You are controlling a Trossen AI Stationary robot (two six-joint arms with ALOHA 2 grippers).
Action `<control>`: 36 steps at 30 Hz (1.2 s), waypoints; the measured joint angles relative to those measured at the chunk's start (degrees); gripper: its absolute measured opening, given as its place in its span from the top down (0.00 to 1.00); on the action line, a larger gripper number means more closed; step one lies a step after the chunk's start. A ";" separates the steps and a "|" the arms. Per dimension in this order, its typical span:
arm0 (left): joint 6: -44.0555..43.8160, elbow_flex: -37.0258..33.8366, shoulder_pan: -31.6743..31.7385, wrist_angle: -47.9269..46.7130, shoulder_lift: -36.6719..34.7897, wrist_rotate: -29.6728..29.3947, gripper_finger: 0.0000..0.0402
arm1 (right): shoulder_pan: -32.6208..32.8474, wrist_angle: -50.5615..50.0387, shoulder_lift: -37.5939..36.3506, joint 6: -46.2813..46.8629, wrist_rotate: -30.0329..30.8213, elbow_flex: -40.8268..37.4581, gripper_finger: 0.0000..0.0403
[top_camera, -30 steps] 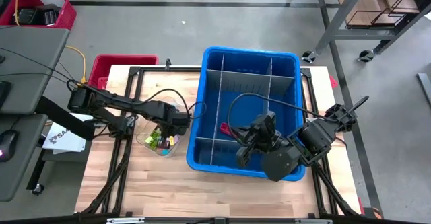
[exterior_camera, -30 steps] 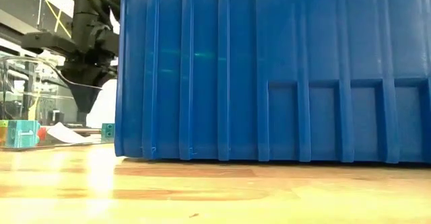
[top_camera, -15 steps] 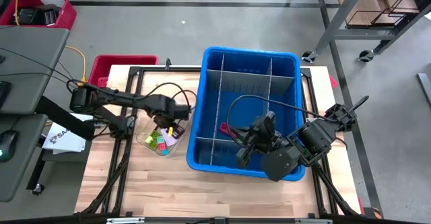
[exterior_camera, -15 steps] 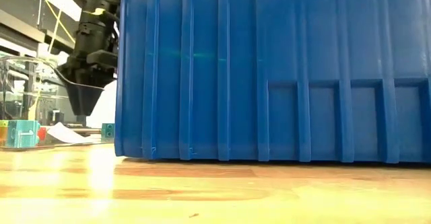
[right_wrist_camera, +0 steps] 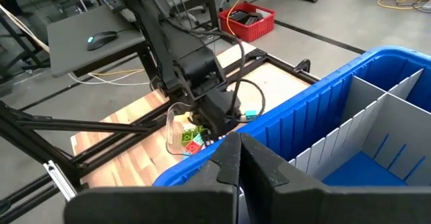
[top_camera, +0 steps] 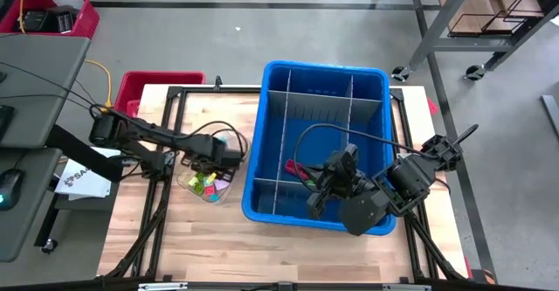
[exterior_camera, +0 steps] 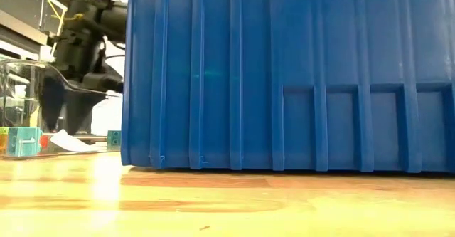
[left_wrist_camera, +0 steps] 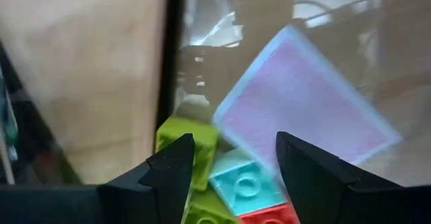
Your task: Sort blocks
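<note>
Our left gripper (left_wrist_camera: pixel 232 167) is down over the clear tray (top_camera: pixel 185 183) right now with its fingers spread apart and nothing between them, as far as the left wrist view shows. Right under the gap we can see the blocks (left_wrist_camera: pixel 232 183): a lime green one beside one finger, a teal one in the middle, a bit of red at the edge. A pale pink one (left_wrist_camera: pixel 306 109) lies just past them, further from the fingers. So the pile is directly below and slightly ahead of the open jaws, close but not touching that we can tell.

From above, the blocks (top_camera: pixel 206 183) sit bunched in that tray just beside the blue bin (top_camera: pixel 325 74), on its left-arm side. In the low view a teal block (exterior_camera: pixel 23 140) and a smaller one show by the bin's outer wall.

Progress-wise, we'd say it's early. The bin's grey dividers (top_camera: pixel 319 99) mark off compartments that mostly look bare, apart from one small red thing (top_camera: pixel 291 164) near the middle, which may be a sorted block, hard to say. Most of the pile is still in the tray.

Our right gripper (right_wrist_camera: pixel 237 158) is closed and holding nothing, parked over the inside of the bin.
</note>
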 joint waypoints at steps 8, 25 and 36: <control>-7.26 -3.40 -1.89 8.46 -1.46 0.48 0.48 | 0.00 -1.37 0.00 0.00 -0.35 0.00 1.00; 29.45 -0.32 3.87 20.94 -3.43 1.44 0.48 | 0.00 -2.03 0.00 0.10 -0.61 0.00 1.00; 74.93 0.43 8.16 25.82 -3.24 2.61 0.49 | 0.00 0.01 0.00 2.15 -0.61 0.00 1.00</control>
